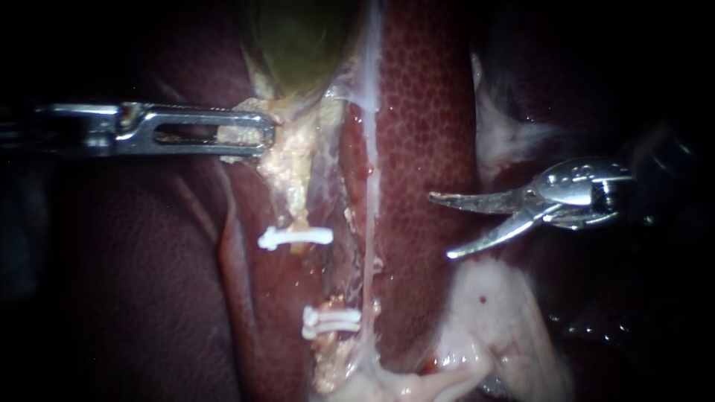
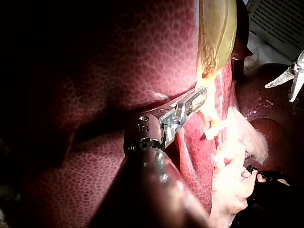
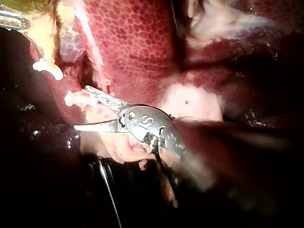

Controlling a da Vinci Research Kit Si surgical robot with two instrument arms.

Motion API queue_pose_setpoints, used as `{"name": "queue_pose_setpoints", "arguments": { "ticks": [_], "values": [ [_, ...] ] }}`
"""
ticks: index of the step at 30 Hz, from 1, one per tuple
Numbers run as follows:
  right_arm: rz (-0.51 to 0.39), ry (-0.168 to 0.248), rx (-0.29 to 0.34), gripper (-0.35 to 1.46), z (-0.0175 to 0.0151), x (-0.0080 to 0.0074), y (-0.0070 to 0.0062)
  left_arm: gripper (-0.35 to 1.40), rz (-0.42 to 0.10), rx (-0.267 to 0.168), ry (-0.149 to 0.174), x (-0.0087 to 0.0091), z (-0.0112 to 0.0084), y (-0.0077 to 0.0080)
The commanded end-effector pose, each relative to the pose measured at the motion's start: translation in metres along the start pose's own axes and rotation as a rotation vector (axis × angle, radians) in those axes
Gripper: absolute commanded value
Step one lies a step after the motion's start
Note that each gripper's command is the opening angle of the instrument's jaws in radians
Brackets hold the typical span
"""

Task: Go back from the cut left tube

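The retreat looks nearly done. My right instrument [image 1: 441, 226], curved blades apart and empty, hangs over the liver [image 1: 424, 112], well clear of the cut left tube [image 1: 298, 212], which is parted between the upper clip [image 1: 295, 238] and the lower clip [image 1: 330, 320]. My left instrument [image 1: 267, 135] is clamped on pale tissue [image 1: 283, 152] under the gallbladder [image 1: 298, 37]. The next move calls for closing the blades and drawing straight back.

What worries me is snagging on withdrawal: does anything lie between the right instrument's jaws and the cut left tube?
Yes: between the right instrument, jaws open and empty, and the cut left tube lie a thin pale strand and a strip of liver.
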Motion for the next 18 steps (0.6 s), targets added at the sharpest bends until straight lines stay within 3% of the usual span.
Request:
{"name": "queue_pose_setpoints", "arguments": {
  "ticks": [1, 8, 18],
  "values": [
    [-0.001, -0.001, 0.0, 1.43, 0.0001, -0.0001, 0.0, -0.33, -0.006, 0.0, 0.002, 0.0002, 0.0004, 0.0],
    [-0.001, -0.001, -0.002, 1.43, 0.0002, -0.0002, -0.0001, -0.32, -0.001, 0.004, 0.016, 0.0009, 0.0021, -0.0002],
    [0.0, -0.001, -0.004, 1.43, 0.0002, 0.0, -0.0003, -0.32, -0.006, 0.005, 0.019, 0.001, 0.0024, -0.0002]
  ]
}}
